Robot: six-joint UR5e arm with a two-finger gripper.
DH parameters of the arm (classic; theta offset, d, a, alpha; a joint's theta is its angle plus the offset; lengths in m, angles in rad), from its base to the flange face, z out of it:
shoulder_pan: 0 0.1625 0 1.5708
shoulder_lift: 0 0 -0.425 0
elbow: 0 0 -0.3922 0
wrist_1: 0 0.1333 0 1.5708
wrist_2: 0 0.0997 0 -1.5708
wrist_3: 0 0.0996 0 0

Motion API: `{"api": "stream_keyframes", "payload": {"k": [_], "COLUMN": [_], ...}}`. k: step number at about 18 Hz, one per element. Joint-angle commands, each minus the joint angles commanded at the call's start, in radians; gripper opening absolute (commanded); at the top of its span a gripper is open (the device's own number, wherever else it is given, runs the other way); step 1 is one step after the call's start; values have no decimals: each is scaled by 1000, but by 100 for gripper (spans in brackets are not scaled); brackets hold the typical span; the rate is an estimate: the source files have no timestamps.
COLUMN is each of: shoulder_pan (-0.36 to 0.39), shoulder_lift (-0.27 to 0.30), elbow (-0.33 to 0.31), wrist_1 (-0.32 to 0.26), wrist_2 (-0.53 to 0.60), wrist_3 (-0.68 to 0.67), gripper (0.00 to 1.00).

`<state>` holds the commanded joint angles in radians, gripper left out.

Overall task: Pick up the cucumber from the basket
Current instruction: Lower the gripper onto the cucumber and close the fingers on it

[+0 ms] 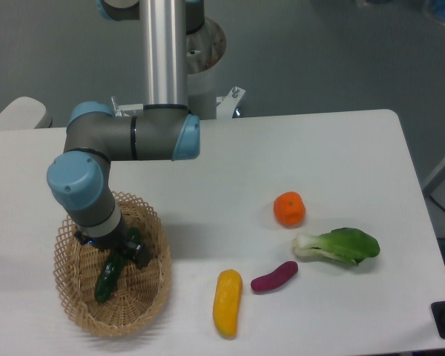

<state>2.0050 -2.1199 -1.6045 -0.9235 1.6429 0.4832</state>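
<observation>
The dark green cucumber (107,279) lies slanted inside the tan wicker basket (150,298) at the front left of the table. Its upper end sticks out beside the wrist. My gripper (116,254) points straight down into the basket, right over the cucumber's upper half, with black finger parts showing on both sides of it. The wrist hides the fingertips, so I cannot tell whether they are closed on the cucumber.
On the white table to the right lie a yellow vegetable (228,302), a small purple sweet potato (274,277), an orange fruit (289,208) and a leafy bok choy (341,246). The arm's base column (163,52) stands at the back.
</observation>
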Motion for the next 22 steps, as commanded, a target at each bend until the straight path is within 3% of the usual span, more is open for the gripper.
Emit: {"api": "stream_keyframes", "payload": {"k": [16, 17, 20, 22], "shoulder_pan": [-22, -22, -22, -22], "shoulder_lift": [-17, -17, -15, -14], "elbow": [-11, -8, -6, -3], "wrist_1": [-2, -2, 0, 0], "wrist_2": [-9, -9, -9, -9], "wrist_3": [-52, -51, -40, -35], "gripper": [100, 92, 29, 14]}}
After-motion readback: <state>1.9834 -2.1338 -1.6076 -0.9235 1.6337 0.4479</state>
